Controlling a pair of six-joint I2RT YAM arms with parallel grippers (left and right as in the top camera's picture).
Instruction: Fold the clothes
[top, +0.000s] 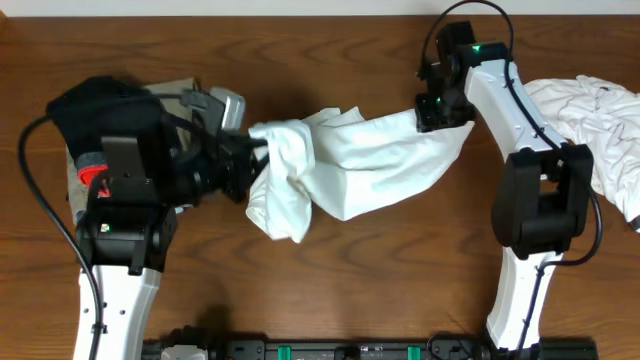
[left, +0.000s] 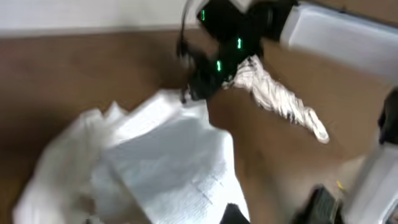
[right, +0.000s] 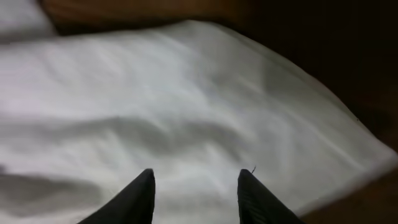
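A white garment (top: 370, 160) lies stretched across the middle of the overhead frame on the brown desk (top: 400, 290). It runs from a bunched, twisted end at centre left to a flatter, wider end at upper right.

The left hand (top: 248, 158) is clamped on the bunched end, and loose folds of cloth hang below it toward the lower centre. In the left wrist view the same garment (left: 168, 168) fills the lower left of the frame, close to the camera, and the fingers themselves are almost out of sight.

The right hand (top: 440, 110) sits at the garment's upper right corner. In the right wrist view its fingers (right: 144, 186) stand apart over the white cloth (right: 186, 93), which spreads smoothly under and beyond them. No fold is pinched between them.

A second white garment (top: 590, 110) lies crumpled at the right edge of the overhead frame, beside the right arm and apart from the stretched one. At upper left, partly under the left arm, is a heap with a black piece (top: 90, 100) and a grey piece (top: 222, 104). A bit of red shows lower down.
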